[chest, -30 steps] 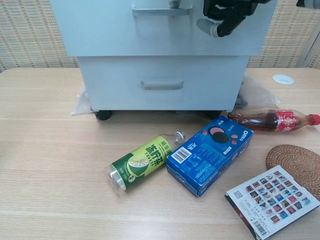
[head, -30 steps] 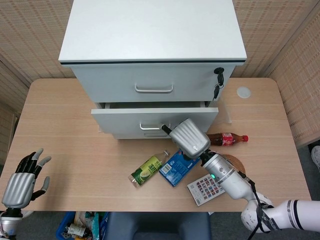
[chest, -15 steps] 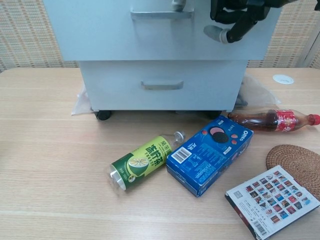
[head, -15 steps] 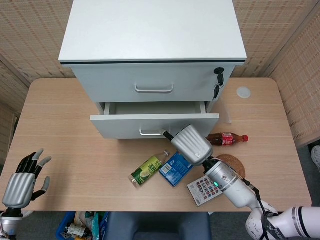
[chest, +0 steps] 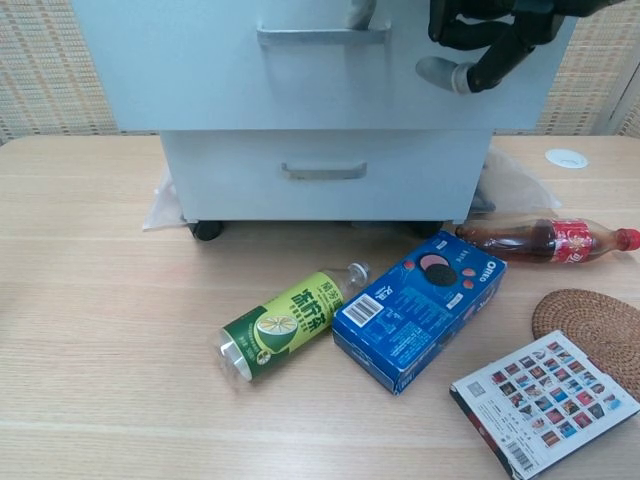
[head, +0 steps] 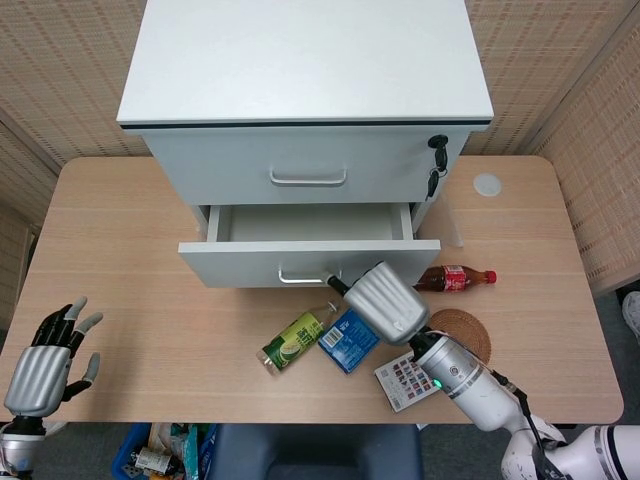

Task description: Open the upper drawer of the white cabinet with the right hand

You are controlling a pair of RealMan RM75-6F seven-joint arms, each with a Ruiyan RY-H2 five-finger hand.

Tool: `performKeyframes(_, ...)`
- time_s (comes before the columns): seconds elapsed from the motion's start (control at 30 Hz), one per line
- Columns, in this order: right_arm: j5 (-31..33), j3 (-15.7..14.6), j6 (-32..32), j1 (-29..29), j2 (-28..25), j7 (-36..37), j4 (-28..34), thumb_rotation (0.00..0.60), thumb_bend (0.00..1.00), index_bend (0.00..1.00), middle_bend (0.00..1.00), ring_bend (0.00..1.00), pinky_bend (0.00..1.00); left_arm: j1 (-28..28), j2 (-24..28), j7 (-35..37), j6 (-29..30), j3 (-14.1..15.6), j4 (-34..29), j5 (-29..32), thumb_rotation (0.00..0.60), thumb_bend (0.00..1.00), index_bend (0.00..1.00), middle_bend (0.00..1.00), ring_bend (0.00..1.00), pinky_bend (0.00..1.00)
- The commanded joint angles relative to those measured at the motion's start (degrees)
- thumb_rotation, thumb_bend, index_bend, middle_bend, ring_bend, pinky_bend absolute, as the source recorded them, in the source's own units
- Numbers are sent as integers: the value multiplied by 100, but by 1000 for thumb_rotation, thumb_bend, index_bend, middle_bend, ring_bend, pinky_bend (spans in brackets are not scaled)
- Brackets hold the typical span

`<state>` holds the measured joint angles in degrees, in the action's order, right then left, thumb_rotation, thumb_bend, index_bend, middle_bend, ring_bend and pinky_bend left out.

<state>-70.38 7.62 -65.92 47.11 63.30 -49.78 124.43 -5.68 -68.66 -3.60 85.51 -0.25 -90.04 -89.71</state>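
The white cabinet [head: 305,70] stands at the back of the table. Its top front [head: 220,170], with a key [head: 436,155] in the lock, is closed. The drawer [head: 240,265] just below it is pulled out, its bare inside [head: 310,222] showing. My right hand [head: 388,300] is at this drawer's handle [head: 298,277], fingers hooked on its right end. In the chest view the same drawer front [chest: 200,70] overhangs a closed lower drawer [chest: 400,175], with my right hand [chest: 485,40] dark against it. My left hand [head: 45,365] hangs open at the table's near left corner.
In front of the cabinet lie a green bottle [head: 297,340], a blue Oreo box [head: 350,338], a cola bottle [head: 455,278], a woven coaster [head: 468,330] and a patterned card box [head: 405,378]. A white lid [head: 487,184] sits at the back right.
The drawer has slid further out toward the table's front, and my right hand has drawn back with its handle. The left hand has stayed put.
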Motion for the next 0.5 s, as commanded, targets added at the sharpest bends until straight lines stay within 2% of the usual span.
performKeyframes(0.03, -79, -36, -26, -39, -22, -48, 65, 600, 430, 231, 910, 935, 870, -2, 0, -1, -7, -2, 1, 9, 600, 474, 173, 38, 50, 95)
performKeyframes(0.5, -395, -167, -63, -218, -86, -182, 297, 600, 399, 231, 910, 936, 870, -8, -4, -6, -42, 8, 4, 25, 600, 474, 173, 38, 50, 95)
